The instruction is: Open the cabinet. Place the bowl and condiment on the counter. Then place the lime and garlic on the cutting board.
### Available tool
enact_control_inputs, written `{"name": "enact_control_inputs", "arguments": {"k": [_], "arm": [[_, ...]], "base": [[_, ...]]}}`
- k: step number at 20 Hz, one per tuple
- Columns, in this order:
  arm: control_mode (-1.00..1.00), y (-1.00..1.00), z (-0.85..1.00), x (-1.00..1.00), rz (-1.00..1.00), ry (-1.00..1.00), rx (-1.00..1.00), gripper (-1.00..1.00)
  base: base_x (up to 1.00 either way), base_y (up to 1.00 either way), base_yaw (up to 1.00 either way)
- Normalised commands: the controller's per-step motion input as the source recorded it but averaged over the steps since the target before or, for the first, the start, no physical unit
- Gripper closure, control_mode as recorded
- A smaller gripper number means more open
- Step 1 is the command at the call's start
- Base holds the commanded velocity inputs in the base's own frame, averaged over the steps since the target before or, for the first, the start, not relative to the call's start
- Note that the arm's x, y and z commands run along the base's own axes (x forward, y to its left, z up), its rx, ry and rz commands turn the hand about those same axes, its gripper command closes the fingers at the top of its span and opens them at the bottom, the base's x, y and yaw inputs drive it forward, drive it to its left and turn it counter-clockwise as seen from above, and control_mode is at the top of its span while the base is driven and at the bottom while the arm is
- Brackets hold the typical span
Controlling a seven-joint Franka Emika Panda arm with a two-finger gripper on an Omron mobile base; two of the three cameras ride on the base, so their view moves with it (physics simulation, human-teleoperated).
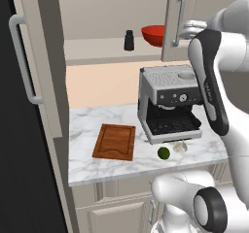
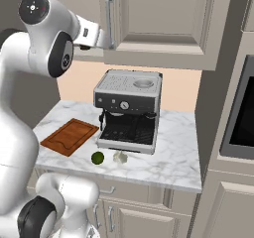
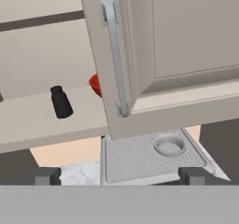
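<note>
Cabinet (image 1: 112, 13) open; pincer (image 3: 119, 175) spread wide, holding nothing, up at the door handle (image 3: 115, 55).

Left door swung far out, right door (image 1: 176, 21) part open with its edge straight ahead of the pincer. On the inner shelf, past that door: the condiment (image 3: 60, 102), upright, off to the pincer's left; the bowl (image 1: 153, 34) beside it, half hidden behind the door edge. Whether the fingertips (image 3: 45, 175) touch the handle is hard to tell from here. Below the pincer, the coffee machine (image 2: 130, 110) on the table (image 2: 173, 157). Lower still, at the machine's front edge: lime (image 2: 97, 157) and garlic (image 2: 119, 157) close together, apart. Cutting board (image 2: 69, 136) further left, bare.
</note>
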Motion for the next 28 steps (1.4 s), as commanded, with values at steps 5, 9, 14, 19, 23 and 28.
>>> {"name": "enact_control_inputs", "arguments": {"k": [5,9,14,19,23,28], "arm": [[-1.0,0.0,-0.14,0.49,0.0,-0.05,0.0,-1.0],[-1.0,-0.2,-0.01,0.46,0.0,0.01,0.0,-1.0],[-1.0,-0.31,0.0,0.38,0.0,0.01,0.0,-1.0],[-1.0,-0.01,0.0,0.5,0.0,0.0,0.0,-1.0],[-1.0,0.0,-0.06,0.55,0.0,0.0,0.0,-1.0],[-1.0,0.0,-0.16,0.58,0.01,0.0,0.0,-1.0]], "base": [[0.0,0.0,0.0],[0.0,0.0,0.0],[0.0,0.0,0.0],[0.0,0.0,0.0],[0.0,0.0,0.0],[0.0,0.0,0.0]]}}
